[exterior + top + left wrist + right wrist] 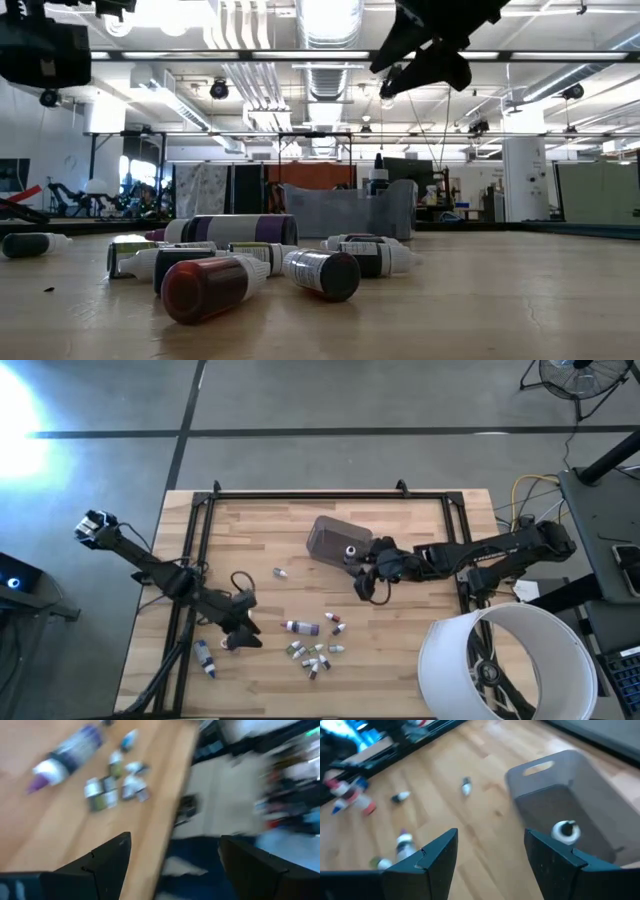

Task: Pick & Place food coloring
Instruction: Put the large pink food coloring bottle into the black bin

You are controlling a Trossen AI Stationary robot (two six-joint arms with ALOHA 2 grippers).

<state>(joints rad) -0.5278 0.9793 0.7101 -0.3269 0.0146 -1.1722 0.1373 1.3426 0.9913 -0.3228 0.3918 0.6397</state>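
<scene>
Sorting food coloring bottles into a grey tub (330, 540), with one white-capped bottle (351, 552) inside so far.

Most remaining bottles (315, 652) lie clustered at six o'clock on the table (420, 600); strays lie toward eight and ten o'clock. The right gripper (360, 588), fingers apart and empty, hovers just beside the tub. The left gripper (237, 641), released, hangs at eight o'clock.

Blurred bottles (107, 787) and room beyond the table edge, left wrist view
</scene>
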